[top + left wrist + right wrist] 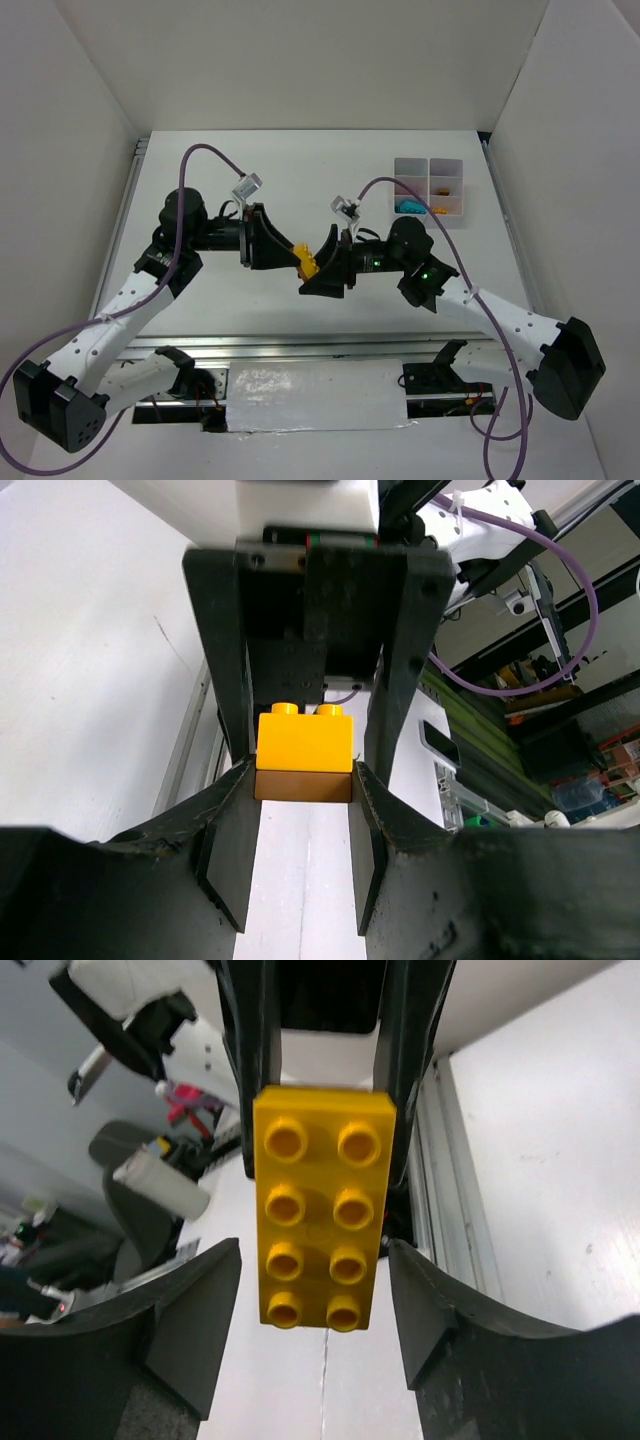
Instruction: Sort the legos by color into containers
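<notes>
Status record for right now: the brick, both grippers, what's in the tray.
brick: yellow brick, two-by-four studs, held between the two arms over mid-table
left gripper: shut on the yellow brick's sides
right gripper: open, a gap to the brick on each side
tray: far right of the table; cyan pieces and orange pieces in its near cells
</notes>
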### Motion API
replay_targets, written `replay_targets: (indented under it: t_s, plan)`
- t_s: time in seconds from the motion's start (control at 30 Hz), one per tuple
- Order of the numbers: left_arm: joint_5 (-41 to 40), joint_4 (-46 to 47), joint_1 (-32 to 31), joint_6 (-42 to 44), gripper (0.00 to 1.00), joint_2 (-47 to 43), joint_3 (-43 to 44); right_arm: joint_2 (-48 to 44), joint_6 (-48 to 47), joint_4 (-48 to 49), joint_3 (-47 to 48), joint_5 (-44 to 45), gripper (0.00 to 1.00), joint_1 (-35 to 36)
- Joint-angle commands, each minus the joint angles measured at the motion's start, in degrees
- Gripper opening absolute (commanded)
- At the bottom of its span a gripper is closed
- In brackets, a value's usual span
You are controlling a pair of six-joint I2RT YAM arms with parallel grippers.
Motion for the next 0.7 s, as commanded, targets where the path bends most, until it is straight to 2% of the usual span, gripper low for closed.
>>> replay_targets:
  t_s: [0.0,0.13,0.3,0.57,0.6,0.67]
  plan:
    - [0.39,4.49,-0.21,0.9,0.0,-1.59,2.53,-0.39,-6.5,-8.76,3.08,0.58,0.69,1.56]
    - [1.97,3.87,-0.21,2.05,0.0,-1.42,2.09,-1.53,-11.06,-14.93,5.54,3.31,0.71,1.47]
    - [3.11,1.15,-0.21,4.25,0.0,-1.07,2.44,-2.58,-16.78,-24.76,9.23,5.51,0.88,1.29]
    - [5.67,-2.18,-0.47,8.46,0.0,-3.53,2.88,-2.85,-22.06,-32.16,14.77,-2.29,0.73,1.12]
    - [5.67,-3.76,-0.39,9.08,0.0,-3.7,3.05,-1.98,-22.93,-33.3,16.17,-2.66,0.68,1.2]
    - [6.19,-5.17,-0.65,10.48,0.0,-3.61,3.49,-1.1,-23.38,-35.14,17.32,-3.45,0.66,1.2]
